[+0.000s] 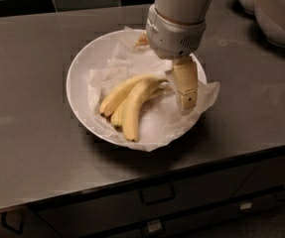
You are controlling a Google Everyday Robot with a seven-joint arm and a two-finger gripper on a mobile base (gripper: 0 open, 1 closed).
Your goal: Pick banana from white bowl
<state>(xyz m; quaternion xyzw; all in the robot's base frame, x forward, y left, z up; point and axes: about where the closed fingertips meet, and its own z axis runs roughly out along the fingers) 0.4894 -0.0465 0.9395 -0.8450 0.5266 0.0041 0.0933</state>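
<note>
Camera view: the banana bunch (132, 100) lies on white paper (158, 127) in the white bowl (78, 83) on a dark countertop (28, 138). The gripper (185, 94) hangs just beside the stem end; it is wide open.

Reaching down from the top edge, arm (181, 1) pale and thick at the wrist (176, 31). Holding the hand (182, 87) low, right of centre, pointed downward

The banana (132, 100) is laid on paper (159, 128) in the white bowl (80, 78) on the surface (28, 133). The hand (184, 99) is positioned over the bowl, just right of the banana.
</note>
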